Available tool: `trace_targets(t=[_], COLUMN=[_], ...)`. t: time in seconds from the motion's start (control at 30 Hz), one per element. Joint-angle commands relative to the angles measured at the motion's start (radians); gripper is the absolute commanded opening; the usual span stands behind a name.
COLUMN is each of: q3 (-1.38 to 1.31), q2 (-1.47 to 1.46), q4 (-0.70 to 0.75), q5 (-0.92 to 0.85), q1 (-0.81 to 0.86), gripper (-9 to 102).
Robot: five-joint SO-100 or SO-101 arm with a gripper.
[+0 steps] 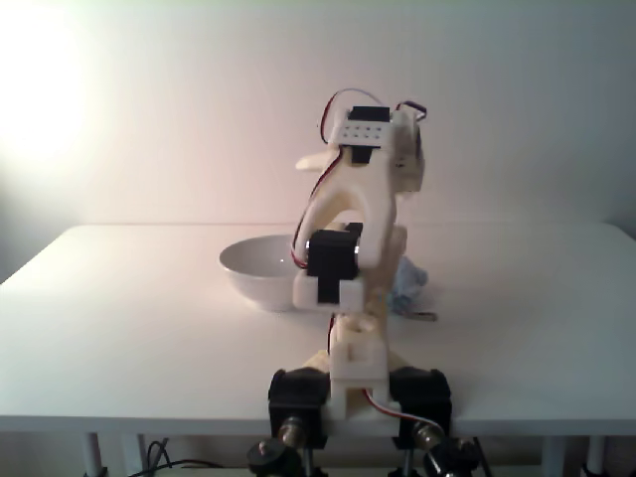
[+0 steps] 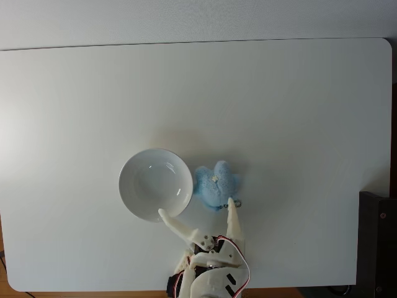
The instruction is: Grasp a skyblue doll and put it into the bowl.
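On the tabletop (image 2: 279, 112) the doll (image 2: 216, 184) lies touching the bowl (image 2: 133, 195) on its right in the top-down fixed view, spread-wide empty fingers (image 2: 231, 217) just near of it; soft and light, it probably squashes, so pinch its plump middle.

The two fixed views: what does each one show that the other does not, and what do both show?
A fixed view alone shows the clamps at the table edge and a table leg. Another fixed view alone shows the inside of the bowl, which is empty, the whole doll, and the jaws open, one tip at the bowl's rim, one at the doll. Both share the arm, bowl, doll, table and wall.
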Motion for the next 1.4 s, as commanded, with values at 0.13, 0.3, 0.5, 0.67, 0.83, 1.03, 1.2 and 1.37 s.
trace_targets(t=[0.13, 0.3, 0.5, 0.67, 0.83, 1.03, 1.2, 1.37], q3=[0.117, 0.247, 0.328, 0.331, 0.364, 0.433, 0.433, 0.433], q2=[0.287, 0.287, 0.287, 0.287, 0.287, 0.285, 0.285, 0.284], q4=[-0.008, -0.018, -0.02, -0.077, -0.19, -0.244, -0.233, -0.23], q5=[0.005, 0.005, 0.006, 0.006, 0.005, 0.006, 0.006, 0.006], q1=[0.146, 0.14, 0.138, 0.146, 0.146, 0.146, 0.14, 0.15], gripper=[80, 80, 80, 80, 80, 80, 79, 70])
